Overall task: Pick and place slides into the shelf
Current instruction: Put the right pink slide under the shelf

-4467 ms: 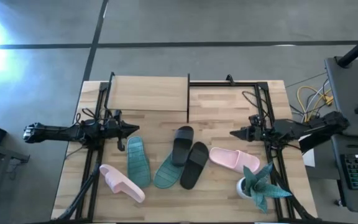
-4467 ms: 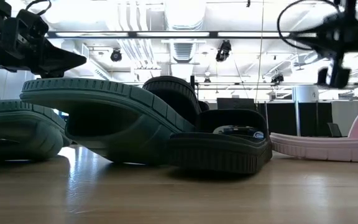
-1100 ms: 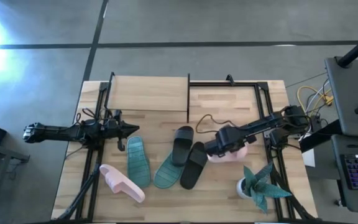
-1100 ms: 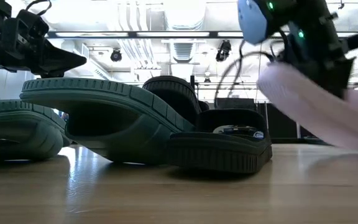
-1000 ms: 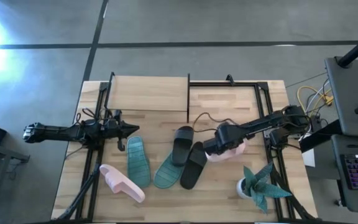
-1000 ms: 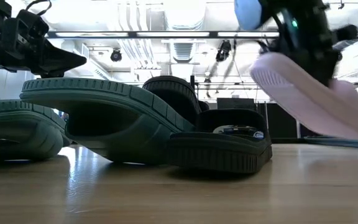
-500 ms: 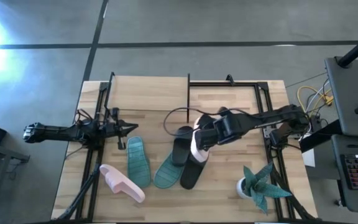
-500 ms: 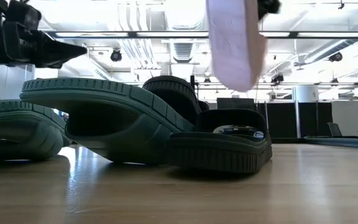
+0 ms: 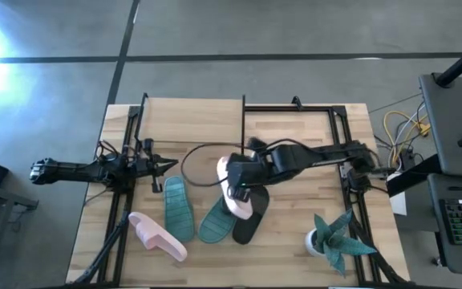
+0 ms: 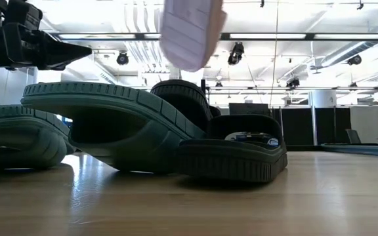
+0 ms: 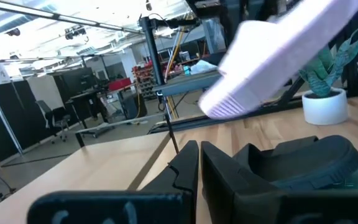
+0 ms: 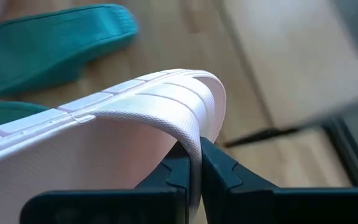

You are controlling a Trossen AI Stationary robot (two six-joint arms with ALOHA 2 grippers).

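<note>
Right pincer [image 12: 194,163] clamped on the pink slide's [image 9: 233,188] strap, slide airborne, black slides [image 9: 247,217] directly below it. Left pincer [image 9: 167,164] closed, empty, parked at the table's [image 9: 295,241] edge.

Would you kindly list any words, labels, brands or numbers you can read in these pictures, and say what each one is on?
None can be read.
Pale pink slide in the right tool: ribbed strap only, no text.
Teal slides and black slides: tread ridges only.
Left tool: no marking legible.
</note>
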